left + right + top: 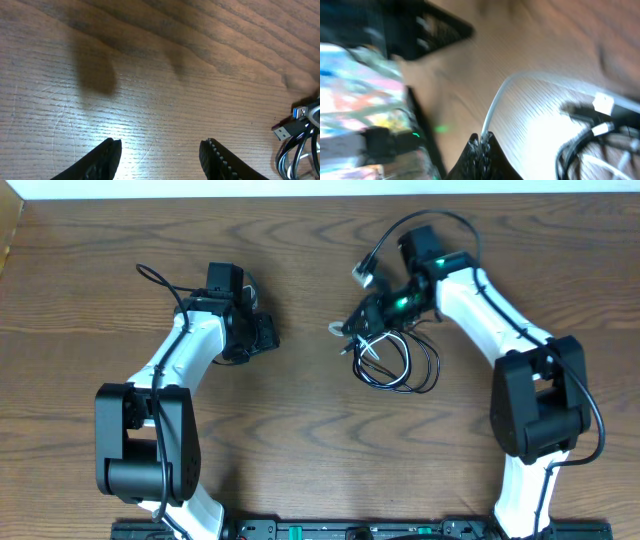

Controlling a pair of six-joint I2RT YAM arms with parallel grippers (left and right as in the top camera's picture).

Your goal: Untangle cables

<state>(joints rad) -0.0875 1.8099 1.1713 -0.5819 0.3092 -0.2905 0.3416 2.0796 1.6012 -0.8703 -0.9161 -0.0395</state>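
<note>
right gripper (481, 150) clenched on thin white cable (493, 106), right of table (300, 430) centre, just beside loose coil of black cables (405, 370). left gripper (160, 160) parted, holding nothing, low over wood, well apart from tangle. cords look light, limp, probably slick; loops likely to drag along. best hold judged near plug ends, not mid-loop.

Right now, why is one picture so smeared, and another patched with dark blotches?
Right wrist view: badly blurred, the left side a smear of colours, glare whitening the brown wooden table beyond the thin white cable pinched in the right gripper. Left wrist view: sharp, soft shadows above the open left gripper. Overhead view: even, crisp.
</note>
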